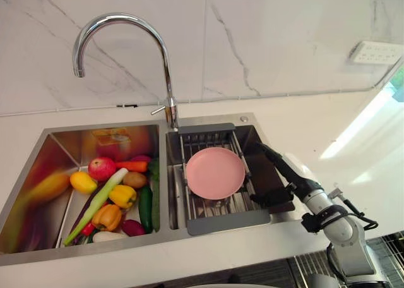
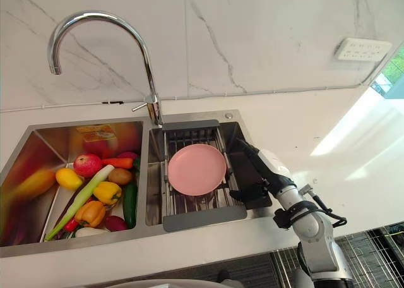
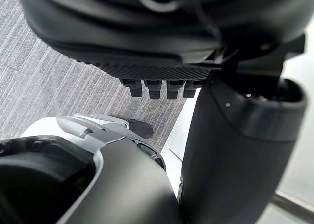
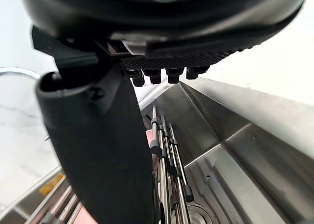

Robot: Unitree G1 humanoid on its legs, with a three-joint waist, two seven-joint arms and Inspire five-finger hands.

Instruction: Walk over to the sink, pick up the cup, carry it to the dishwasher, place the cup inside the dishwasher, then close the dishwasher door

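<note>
The right hand (image 1: pixel 285 171) reaches into the right basin of the sink (image 1: pixel 95 126) from its right front corner. Its fingers (image 1: pixel 268 152) are straight and lie along the basin's right wall, and its thumb (image 1: pixel 270 197) is spread toward the front rim, holding nothing. Just beside the hand, a dark-framed drying rack (image 1: pixel 218 222) spans this basin from back to front. A pink plate (image 1: pixel 214 172) lies flat on the rack's bars, close to the fingers but apart from them. In the right wrist view the thumb (image 4: pixel 98 150) stands over the rack's bars and the steel basin wall. I cannot tell from these views where the cup is. The left basin holds a heap of produce: a red apple (image 1: pixel 101 168), a lemon (image 1: pixel 83 182), a carrot (image 1: pixel 131 166), a yellow pepper (image 1: pixel 122 195), an orange pepper (image 1: pixel 108 216), a cucumber (image 1: pixel 145 207) and a long pale green stalk (image 1: pixel 98 203) lying slantwise. A curved chrome faucet (image 1: pixel 165 67) rises at the back rim between the basins. The sink is set in a white countertop (image 1: pixel 315 124), and a white socket (image 1: pixel 375 52) is on the marble wall above the counter's right back corner. The left hand (image 3: pixel 162 71) hangs over a grey ribbed floor (image 3: pixel 54 86), its fingers (image 3: pixel 157 89) relaxed and holding nothing.
</note>
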